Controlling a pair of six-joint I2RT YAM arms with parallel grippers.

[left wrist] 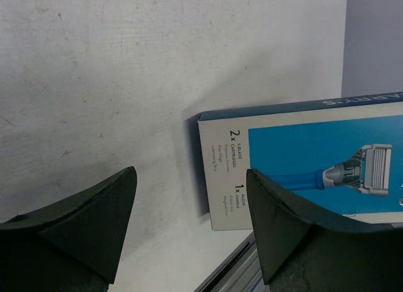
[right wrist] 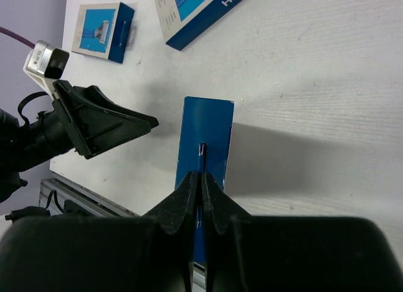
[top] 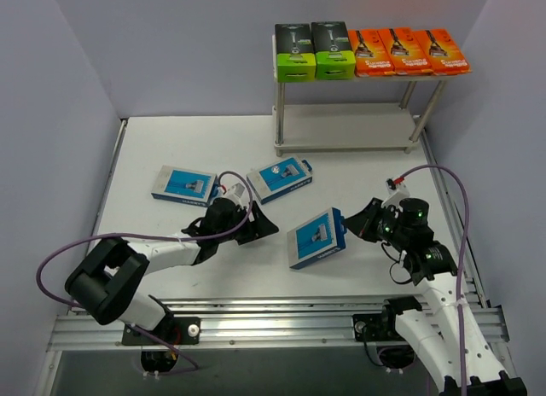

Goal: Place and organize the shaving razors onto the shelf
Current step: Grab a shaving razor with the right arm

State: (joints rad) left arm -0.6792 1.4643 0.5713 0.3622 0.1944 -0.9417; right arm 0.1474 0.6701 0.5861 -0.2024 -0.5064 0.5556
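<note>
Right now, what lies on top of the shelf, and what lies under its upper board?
On the shelf top: two black-and-green packs and three orange packs in one row. Its lower board looks bare where visible; the rear is covered.

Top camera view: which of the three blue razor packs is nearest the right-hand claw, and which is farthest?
1. The tilted blue pack, front centre, pinched by the right gripper.
2. The middle blue pack, mid-table, further back.
3. The left blue pack, far to the left.
</note>
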